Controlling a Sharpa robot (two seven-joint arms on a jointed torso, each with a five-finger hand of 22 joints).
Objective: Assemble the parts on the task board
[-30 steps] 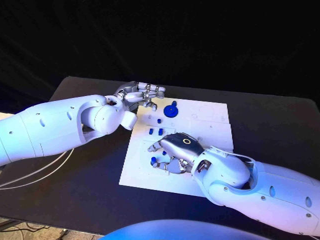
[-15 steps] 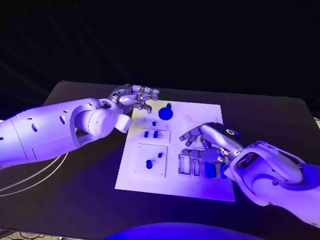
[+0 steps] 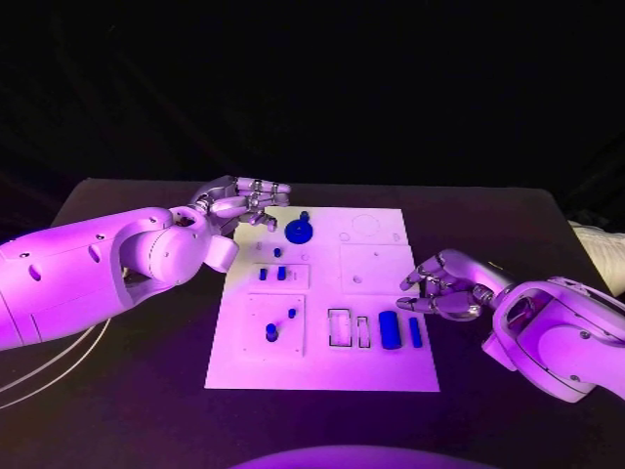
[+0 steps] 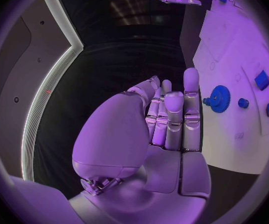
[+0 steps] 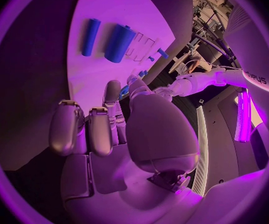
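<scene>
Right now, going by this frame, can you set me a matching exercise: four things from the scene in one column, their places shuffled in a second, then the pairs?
Things:
1. left hand
2. right hand
3. blue gear
4. thick blue cylinder

Places:
A. lying on the task board near its right edge, beside a thinner blue bar
B. at the board's far left corner, fingers curled
C. on the far part of the board, close to the left hand
D. off the board's right edge, over the black table

Pairs: 1-B, 2-D, 3-C, 4-A
</scene>
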